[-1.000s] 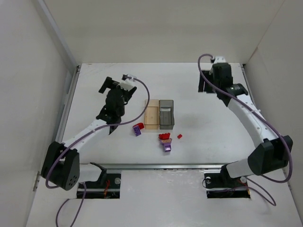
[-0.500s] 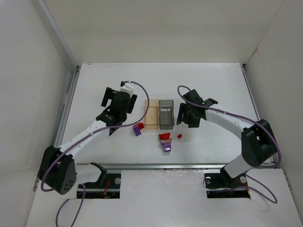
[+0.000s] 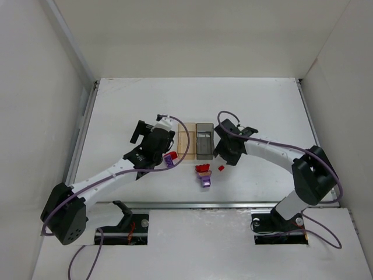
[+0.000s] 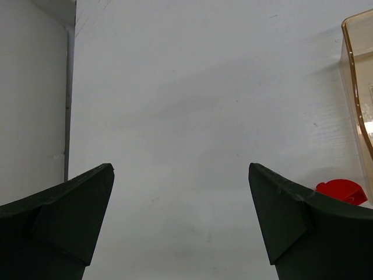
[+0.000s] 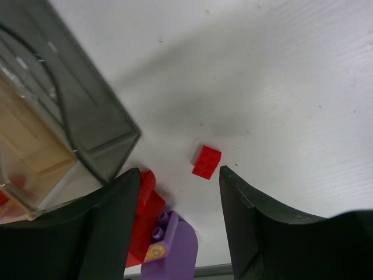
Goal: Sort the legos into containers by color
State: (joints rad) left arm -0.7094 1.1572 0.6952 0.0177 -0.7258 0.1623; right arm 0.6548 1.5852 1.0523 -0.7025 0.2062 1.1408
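Note:
The tan bin (image 3: 186,143) and the dark grey bin (image 3: 205,141) stand side by side mid-table. A red brick (image 3: 171,156) and a purple brick (image 3: 169,163) lie left of them. A red brick (image 3: 203,169) on a purple brick (image 3: 205,181) lies in front, and a small red brick (image 3: 221,168) lies to its right. My left gripper (image 4: 179,166) is open and empty, with a red brick (image 4: 341,189) behind its right finger and the tan bin (image 4: 355,87) to its right. My right gripper (image 5: 179,171) is open above the small red brick (image 5: 207,161).
The right wrist view shows the dark grey bin (image 5: 76,99) and the tan bin (image 5: 29,146) on the left, and a red brick (image 5: 145,216) and a purple brick (image 5: 172,251) between the fingers. White walls enclose the table on three sides. A metal rail (image 3: 221,205) runs along the near edge.
My right arm has swung from the far right corner down to the small red brick beside the grey bin. My left gripper has moved nearer and rightward, to the bricks left of the tan bin.

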